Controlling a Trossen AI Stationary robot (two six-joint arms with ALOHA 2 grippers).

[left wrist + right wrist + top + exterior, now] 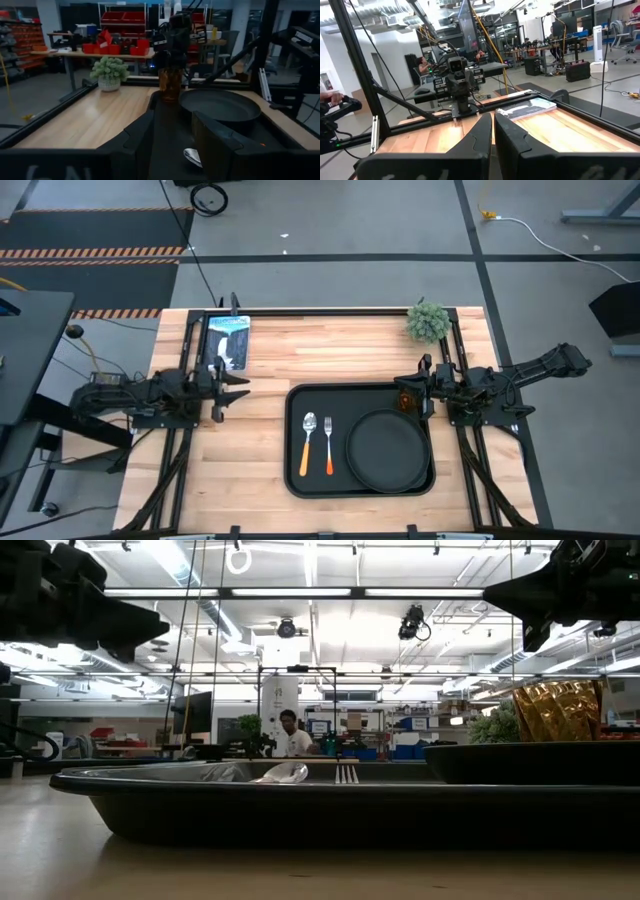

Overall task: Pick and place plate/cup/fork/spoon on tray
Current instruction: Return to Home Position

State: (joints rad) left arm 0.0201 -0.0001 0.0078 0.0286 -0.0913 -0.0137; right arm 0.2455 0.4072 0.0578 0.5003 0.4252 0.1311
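Observation:
The black tray (296, 480) lies at the table's middle. On it lie the spoon (308, 442) and the fork (328, 445), side by side on its left half, and the round black plate (388, 448) on its right half. The amber cup (404, 401) stands upright in the tray's far right corner; it also shows in the low view (556, 710) and the left wrist view (170, 85). My right gripper (410, 391) hovers level just above the cup, shut and empty (493, 135). My left gripper (240, 388) is open and empty, left of the tray (172, 145).
A small potted plant (428, 321) stands at the table's far right edge. A picture book (226, 340) lies at the far left. Bare wood lies between the left gripper and the tray. A person (290, 735) sits in the room beyond the table.

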